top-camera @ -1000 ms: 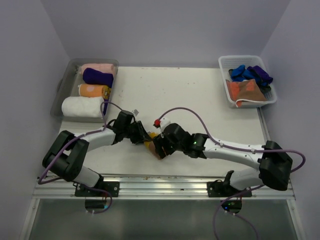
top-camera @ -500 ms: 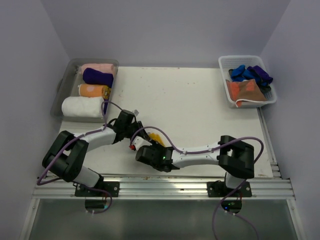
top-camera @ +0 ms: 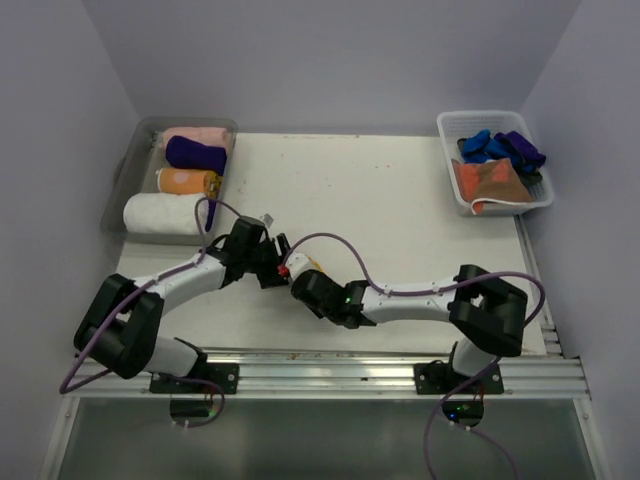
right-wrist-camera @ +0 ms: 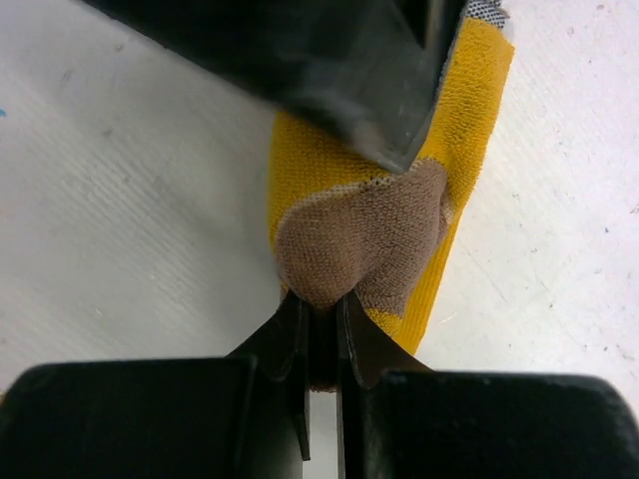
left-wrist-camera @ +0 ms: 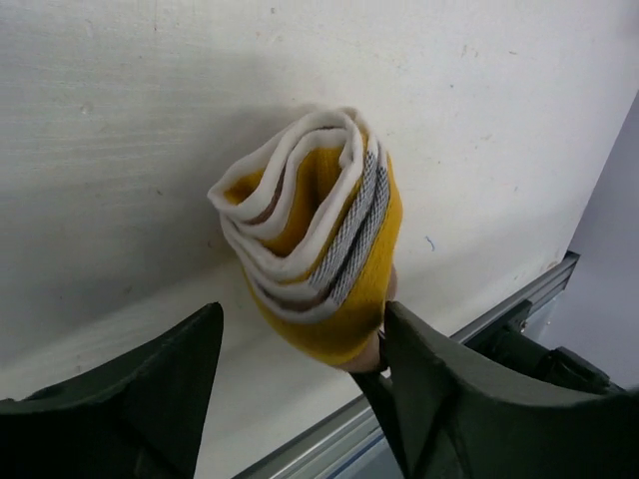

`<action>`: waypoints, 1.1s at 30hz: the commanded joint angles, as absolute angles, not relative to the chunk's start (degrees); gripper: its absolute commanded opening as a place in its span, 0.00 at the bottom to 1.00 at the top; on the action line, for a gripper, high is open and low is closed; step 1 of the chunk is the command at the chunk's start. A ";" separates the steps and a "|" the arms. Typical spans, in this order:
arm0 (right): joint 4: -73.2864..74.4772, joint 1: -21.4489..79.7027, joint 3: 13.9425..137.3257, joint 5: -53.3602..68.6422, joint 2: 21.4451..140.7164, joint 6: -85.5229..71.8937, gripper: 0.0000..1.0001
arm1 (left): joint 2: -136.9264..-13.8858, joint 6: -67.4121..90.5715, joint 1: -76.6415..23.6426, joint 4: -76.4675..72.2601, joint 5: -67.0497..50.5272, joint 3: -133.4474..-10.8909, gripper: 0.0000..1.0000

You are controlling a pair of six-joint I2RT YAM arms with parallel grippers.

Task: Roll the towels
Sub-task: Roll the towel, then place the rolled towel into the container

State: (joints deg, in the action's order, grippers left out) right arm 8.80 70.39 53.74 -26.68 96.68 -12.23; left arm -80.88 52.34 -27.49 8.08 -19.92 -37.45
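Note:
A rolled yellow towel (left-wrist-camera: 321, 225), layered white and grey inside, lies on the white table. In the top view only a sliver of this towel (top-camera: 304, 264) shows between the two grippers. My left gripper (left-wrist-camera: 305, 317) is open, its dark fingers (left-wrist-camera: 439, 389) straddling the roll's near end; the right one touches the cloth. From the opposite side my right gripper (right-wrist-camera: 321, 301) is shut on a brown patch (right-wrist-camera: 361, 238) at the towel's (right-wrist-camera: 469, 120) end. The left gripper's finger (right-wrist-camera: 329, 70) crosses the top of the right wrist view.
A clear bin (top-camera: 130, 165) at the back left holds pink, purple, orange and white rolled towels. A white basket (top-camera: 497, 205) at the back right holds loose blue and orange towels. The table's metal rail (top-camera: 330, 372) runs along the near edge.
My left gripper has opened off the yellow roll. The right arm swung in toward the left one, then closed its jaws on the roll's brown end.

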 commanded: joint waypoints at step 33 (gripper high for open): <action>-32.78 45.35 33.93 29.45 95.97 -41.92 0.00 | -84.37 58.36 -29.18 -5.19 -22.77 -33.93 0.74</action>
